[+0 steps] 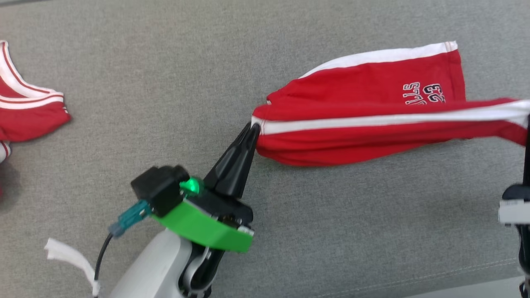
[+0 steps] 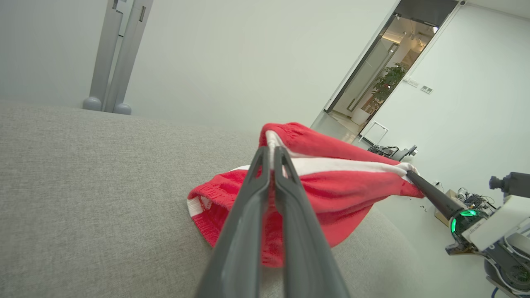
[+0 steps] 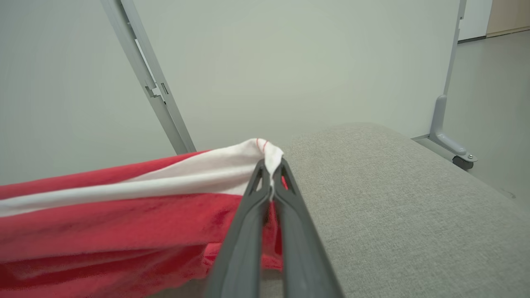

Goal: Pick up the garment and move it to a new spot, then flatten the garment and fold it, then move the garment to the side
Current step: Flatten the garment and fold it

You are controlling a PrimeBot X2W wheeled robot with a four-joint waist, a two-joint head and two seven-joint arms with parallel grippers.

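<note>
Red shorts (image 1: 364, 103) with a white side stripe are strung between both arms over the grey padded surface (image 1: 165, 74).
- Left gripper (image 1: 253, 127): clamped tight on one end of the striped edge.
- Right gripper (image 3: 271, 165): pinched together on the other end, with white cloth bunched at its tips.
- The held edge is taut and raised. The rest sags below it, and the far leg with the "23" print appears to lie on the surface.
- A second red-and-white garment (image 1: 25, 107) sits well apart at the far left.

Judgement: the step in hand looks like the spread and lay-down ahead of flattening. To do it well:
- Keep both pinches level and the stripe taut.
- Lower the arms together and let the sagging cloth touch down first.
- Then draw toward the robot, so the folds pull out rather than pile up.
- Don't over-stretch, since such thin pinches could slip off the edge.
- Stay clear of the other garment.
</note>
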